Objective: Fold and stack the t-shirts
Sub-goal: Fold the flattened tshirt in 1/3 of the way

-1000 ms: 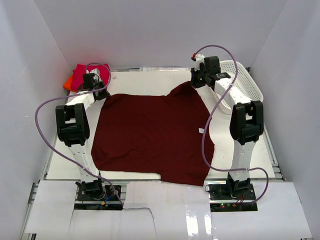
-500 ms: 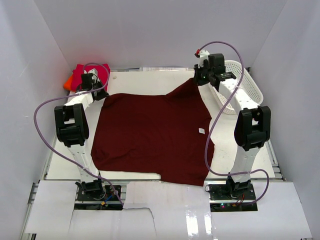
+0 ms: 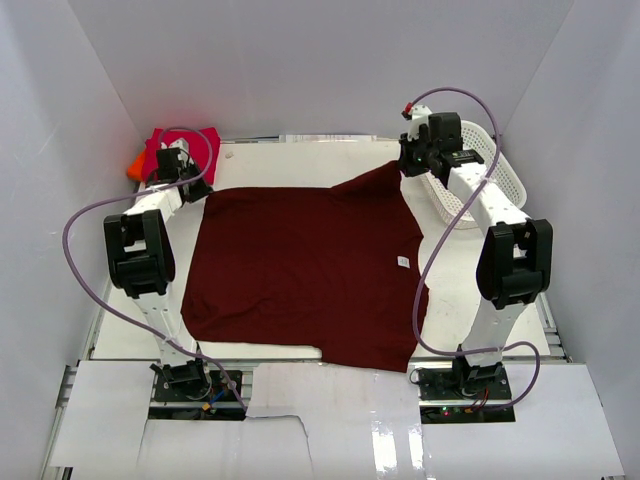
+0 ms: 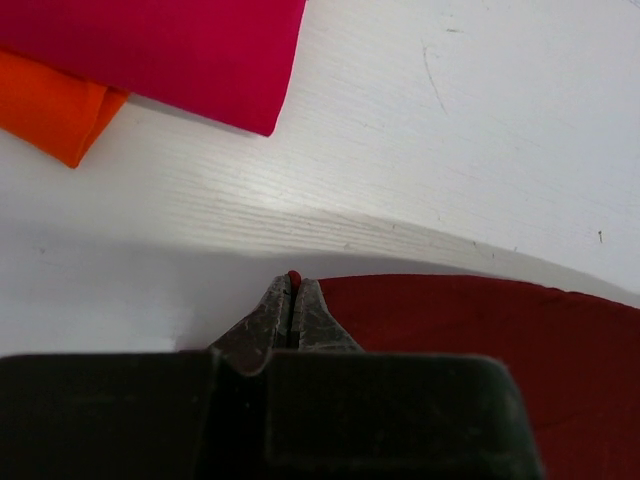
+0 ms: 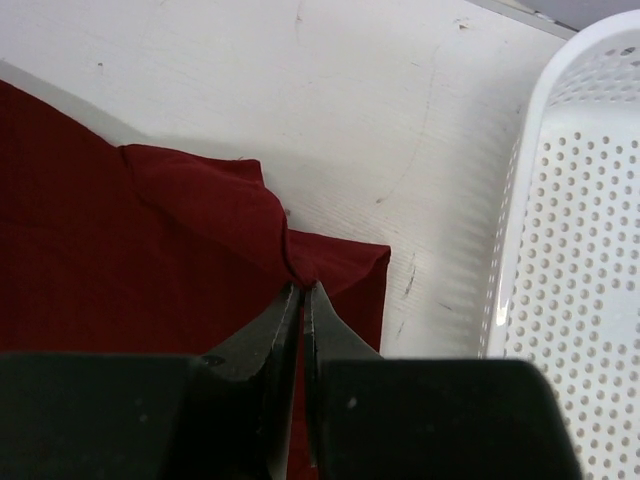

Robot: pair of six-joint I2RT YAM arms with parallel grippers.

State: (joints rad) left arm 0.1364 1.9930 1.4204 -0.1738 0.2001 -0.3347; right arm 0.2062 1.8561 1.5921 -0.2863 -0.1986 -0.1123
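Observation:
A large dark maroon t-shirt [image 3: 300, 270] lies spread across the table, a small white label [image 3: 403, 262] on it. My left gripper [image 3: 178, 172] is shut on its far left corner; a tip of maroon cloth [image 4: 294, 277] shows between the fingertips. At the far right corner my right gripper [image 3: 412, 162] is shut on a bunched fold of the maroon t-shirt [image 5: 300, 262], lifted a little off the table. A crimson-red t-shirt [image 3: 165, 148] lies folded in the far left corner on top of an orange one [image 3: 134, 165]; both the crimson t-shirt [image 4: 170, 50] and the orange t-shirt [image 4: 50, 105] show ahead of the left fingers.
A white mesh basket [image 3: 492, 170] stands at the far right, close beside the right arm; the basket [image 5: 570, 200] fills the right of the right wrist view. White walls enclose the table on three sides. Purple cables loop over both arms.
My right gripper has moved right and up, drawing the maroon t-shirt's far right corner out toward the basket. The left gripper has shifted slightly left with its corner.

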